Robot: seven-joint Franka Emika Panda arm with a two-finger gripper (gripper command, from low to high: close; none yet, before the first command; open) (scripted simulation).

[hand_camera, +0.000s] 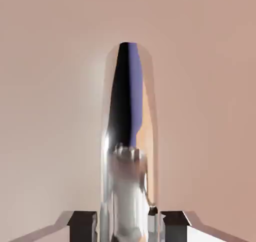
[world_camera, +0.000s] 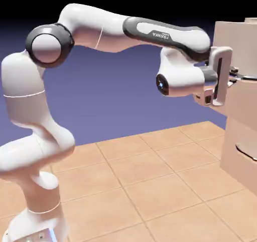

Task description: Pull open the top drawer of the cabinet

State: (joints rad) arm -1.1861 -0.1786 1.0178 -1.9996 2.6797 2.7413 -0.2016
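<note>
Gripper (world_camera: 233, 77): level, at the top drawer's front, fingers (hand_camera: 82, 223) pinching the handle.
Handle (hand_camera: 127, 136): shiny grey bar, running up from between the fingertips in the hand view.
Top drawer (world_camera: 248, 93): at the exterior view's right edge, front standing out a little from the cabinet.
Cabinet (world_camera: 231, 35): pale beige-pink, on the tiled floor (world_camera: 150, 181).
Lower drawer (world_camera: 246, 161): beneath the top drawer, own handle untouched.

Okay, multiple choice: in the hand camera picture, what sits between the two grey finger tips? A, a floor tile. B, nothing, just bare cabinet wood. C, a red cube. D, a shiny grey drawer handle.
D: in the hand view the handle, shiny and mirror-like, runs up from between the finger tips against the top drawer, with the gripper shut on it.
</note>
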